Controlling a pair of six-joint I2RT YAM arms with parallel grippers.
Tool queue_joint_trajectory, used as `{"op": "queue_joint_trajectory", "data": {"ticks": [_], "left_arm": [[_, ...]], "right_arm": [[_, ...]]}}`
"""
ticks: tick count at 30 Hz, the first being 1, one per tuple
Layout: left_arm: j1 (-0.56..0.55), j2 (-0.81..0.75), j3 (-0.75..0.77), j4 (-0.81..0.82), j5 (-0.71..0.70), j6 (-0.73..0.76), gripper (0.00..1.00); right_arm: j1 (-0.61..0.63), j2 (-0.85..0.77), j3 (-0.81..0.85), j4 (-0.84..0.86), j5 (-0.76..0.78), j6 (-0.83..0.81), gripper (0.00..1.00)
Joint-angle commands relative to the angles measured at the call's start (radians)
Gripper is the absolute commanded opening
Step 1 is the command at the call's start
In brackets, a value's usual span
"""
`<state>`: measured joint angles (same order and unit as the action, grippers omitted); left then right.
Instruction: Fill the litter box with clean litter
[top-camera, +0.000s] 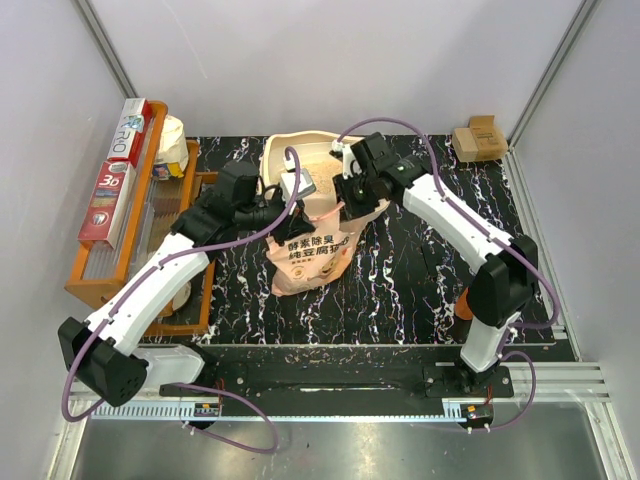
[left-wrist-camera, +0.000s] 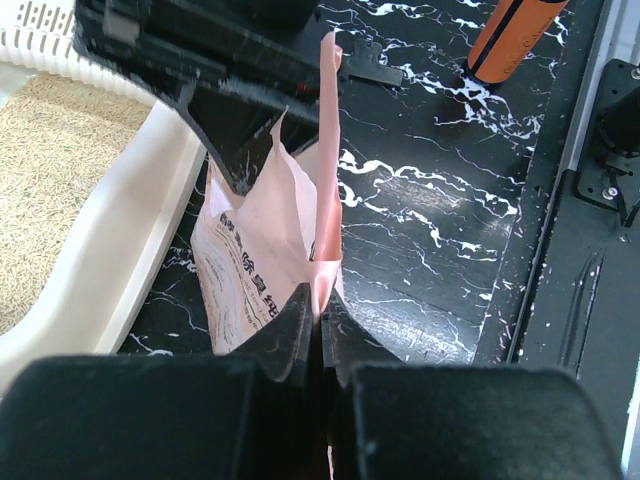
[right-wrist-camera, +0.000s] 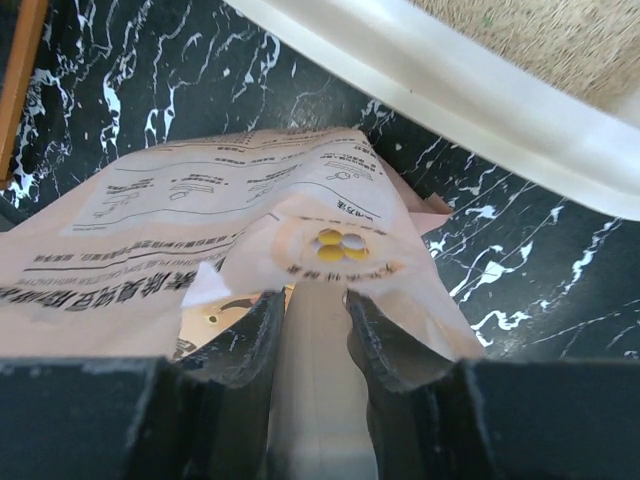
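The black marbled tabletop (top-camera: 420, 280) carries the litter box (top-camera: 275, 150) at the middle of its far edge, a cream rounded tray with a raised rim and a slotted grille at one end. Just near of it lies the pink-and-white bag (top-camera: 310, 262), its long axis running from the near edge toward the box, top end raised and almost at the box's near rim. The clean litter (left-wrist-camera: 50, 170) already in the box is a flat bed of fine tan granules.

The left gripper (left-wrist-camera: 318, 315) is pinched tight on a thin pink edge of the bag's top. The right gripper (right-wrist-camera: 318, 310) clamps a thicker printed fold of the same end, its jaws held partly apart by the paper.

Both arms hold the bag's mouth end, and the box lies directly beyond their fingers. The right gripper looks slightly nearer the rim. Pouring more probably means lifting and tipping that end over the rim.
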<state>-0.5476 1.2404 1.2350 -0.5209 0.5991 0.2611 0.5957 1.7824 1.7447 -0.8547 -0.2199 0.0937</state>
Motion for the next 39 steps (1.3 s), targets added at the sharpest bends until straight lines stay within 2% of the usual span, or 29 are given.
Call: {"op": "queue_joint_trajectory", "data": {"ticks": [1, 7, 13, 20, 29, 37, 39], "left_arm": [[-0.020, -0.015, 0.054, 0.150, 0.056, -0.055, 0.00], [-0.026, 0.001, 0.058, 0.182, 0.064, -0.118, 0.00], [-0.026, 0.033, 0.089, 0.206, 0.074, -0.149, 0.00], [-0.026, 0.031, 0.101, 0.171, 0.067, -0.125, 0.00], [-0.025, 0.010, 0.100, 0.088, 0.044, -0.045, 0.00], [-0.026, -0.007, 0.096, 0.042, 0.045, 0.006, 0.00], [-0.025, -0.007, 0.103, 0.016, 0.045, 0.044, 0.00]], "right_arm": [[-0.007, 0.008, -0.101, 0.072, 0.008, 0.059, 0.00], [-0.004, 0.005, -0.282, 0.224, -0.071, 0.204, 0.00], [-0.005, -0.032, -0.460, 0.443, -0.242, 0.326, 0.00], [-0.071, -0.011, -0.505, 0.640, -0.496, 0.440, 0.00], [-0.166, -0.046, -0.651, 0.934, -0.774, 0.646, 0.00], [-0.206, -0.049, -0.633, 0.962, -1.042, 0.698, 0.00], [-0.214, -0.044, -0.602, 0.924, -1.056, 0.677, 0.00]]}}
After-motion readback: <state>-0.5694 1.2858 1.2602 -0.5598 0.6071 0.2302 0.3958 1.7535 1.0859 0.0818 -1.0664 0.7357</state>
